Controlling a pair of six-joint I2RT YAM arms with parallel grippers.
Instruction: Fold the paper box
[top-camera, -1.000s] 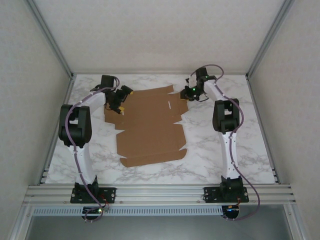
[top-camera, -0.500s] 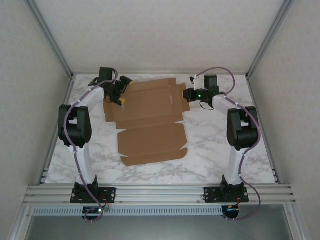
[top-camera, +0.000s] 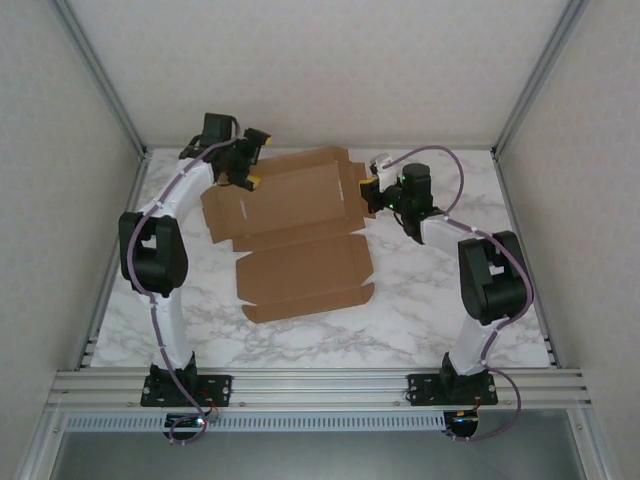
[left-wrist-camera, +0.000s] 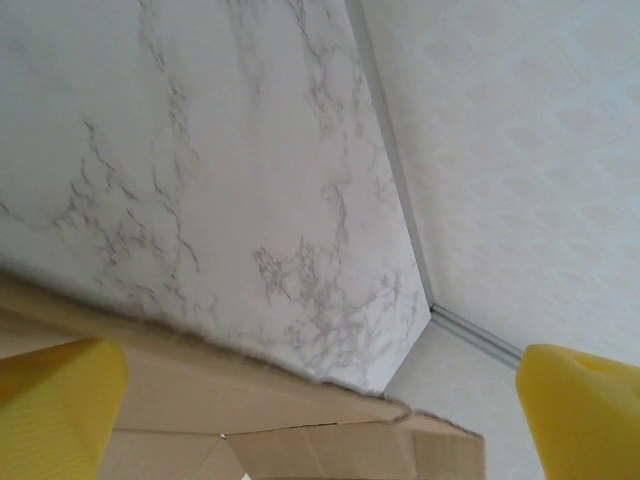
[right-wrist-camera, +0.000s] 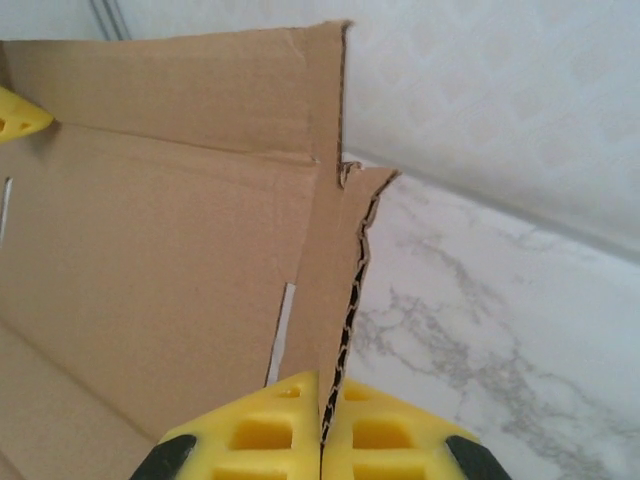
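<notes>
1. Near section. The near panel (top-camera: 305, 285) of the paper box (top-camera: 290, 215) lies flat on the table (top-camera: 430, 320), midway between the two arm bases and well apart from both. Treat this panel as the anchor. If it slides during the fold, the crease will not form where it is scored.

2. Middle section. The crease across the sheet is the hinge. The far half appears raised off the table on its right side. Rotate it about the crease; do not pull it toward the bases.

3. Right gripper (top-camera: 367, 192). It is clamped on the right side flap (right-wrist-camera: 335, 260), with the corrugated edge pinched between the yellow pads. The bite looks shallow and sits at the very edge of the board. Move slowly along an arc, or the flap may slip out or tear at the notch.

4. Left gripper (top-camera: 252, 160). Its jaws stand fully apart and hold nothing. It hovers at the far left corner of the sheet, where the cardboard's far edge runs low between the fingers. Lower it onto that edge and close only once the board sits between the pads. Match the right side's height so that the panel does not twist.
</notes>
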